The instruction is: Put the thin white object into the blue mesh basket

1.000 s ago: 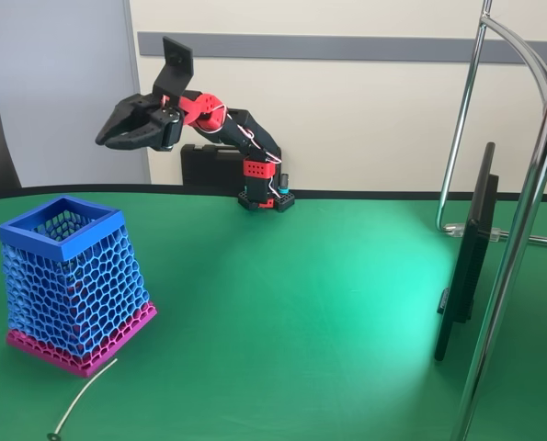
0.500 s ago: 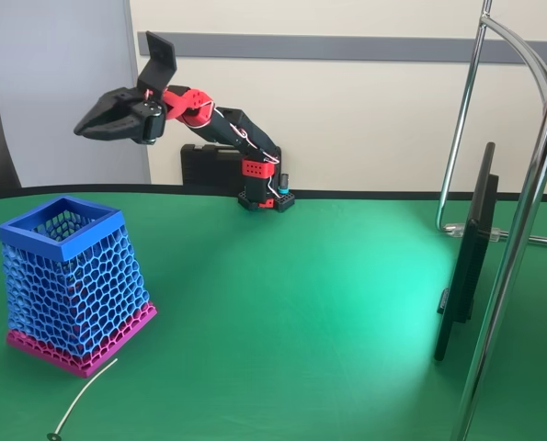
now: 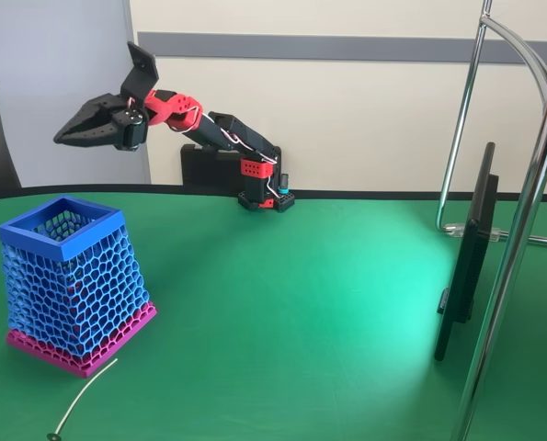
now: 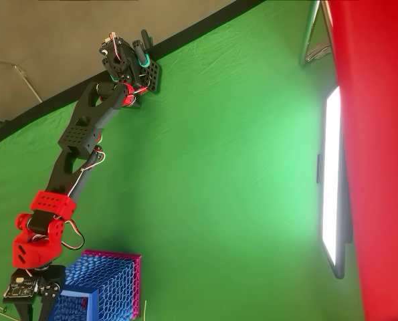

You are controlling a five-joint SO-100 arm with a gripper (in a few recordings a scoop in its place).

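Observation:
The blue mesh basket [image 3: 71, 285] stands upright on the green table at the left, on its magenta base; the overhead view shows it at the bottom edge [image 4: 108, 287]. The thin white object [image 3: 85, 393] lies flat on the table just in front of the basket's near corner, its dark tip toward the front edge. In the overhead view the stick is a faint line [image 4: 144, 310] beside the pink base. My gripper [image 3: 60, 139] hangs high in the air, above and behind the basket, pointing left. Its fingertips meet and hold nothing. The overhead view cuts the gripper [image 4: 31, 307] off at the bottom left.
A dark flat screen [image 3: 468, 257] stands on edge at the right, between chrome stand tubes [image 3: 517, 248]. The arm's base [image 3: 266, 197] is clamped at the table's far edge, with a black case behind it. Open green tabletop [image 3: 291, 312] spreads across the middle.
The arm has swung left and stretched out, carrying the gripper leftward, to a spot above the basket's far side. Basket and stick have not moved.

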